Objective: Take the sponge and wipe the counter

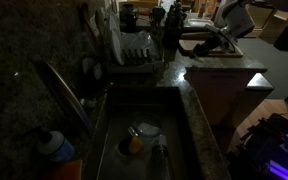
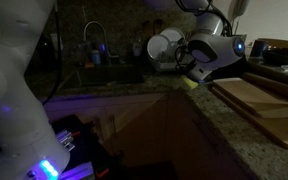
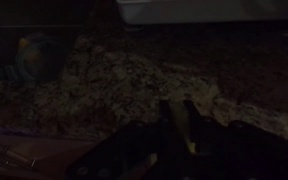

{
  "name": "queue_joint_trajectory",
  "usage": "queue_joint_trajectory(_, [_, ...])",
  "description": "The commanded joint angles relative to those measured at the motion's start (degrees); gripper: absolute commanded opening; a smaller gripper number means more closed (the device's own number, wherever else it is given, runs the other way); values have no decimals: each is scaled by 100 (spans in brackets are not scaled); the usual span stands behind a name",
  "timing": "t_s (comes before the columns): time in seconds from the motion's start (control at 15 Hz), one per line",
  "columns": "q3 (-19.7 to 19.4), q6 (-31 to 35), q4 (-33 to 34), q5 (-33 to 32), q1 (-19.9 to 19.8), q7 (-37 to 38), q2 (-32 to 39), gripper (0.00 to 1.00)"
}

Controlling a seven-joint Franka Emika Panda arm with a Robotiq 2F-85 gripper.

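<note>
- The gripper [image 2: 193, 72] is clamped narrow on the sponge [image 2: 191, 82], low over the counter [image 2: 224, 135] near its front edge, just beside the wooden boards [image 2: 259, 100].
- In the wrist view, the sponge [image 3: 188, 135] shows as a thin yellow strip between dark fingers [image 3: 164, 145], running straight up the picture.
- Most of its length is hidden, so its long axis is unclear.

We can read no text, label, brand, number or sign anywhere; all three views are too dark.
</note>
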Motion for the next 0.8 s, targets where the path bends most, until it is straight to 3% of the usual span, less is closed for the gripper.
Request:
queue_joint_trajectory(0.0, [-86, 239, 50, -243, 109, 227, 229, 5])
queue_joint_trajectory(0.4, [-323, 1205, -280, -642, 303, 1024, 433, 5])
queue_joint_trajectory(0.67, [-491, 876, -563, -911, 133, 1659, 260, 5])
queue_joint_trajectory(0.73, [-191, 766, -117, -584, 131, 1512, 308, 18])
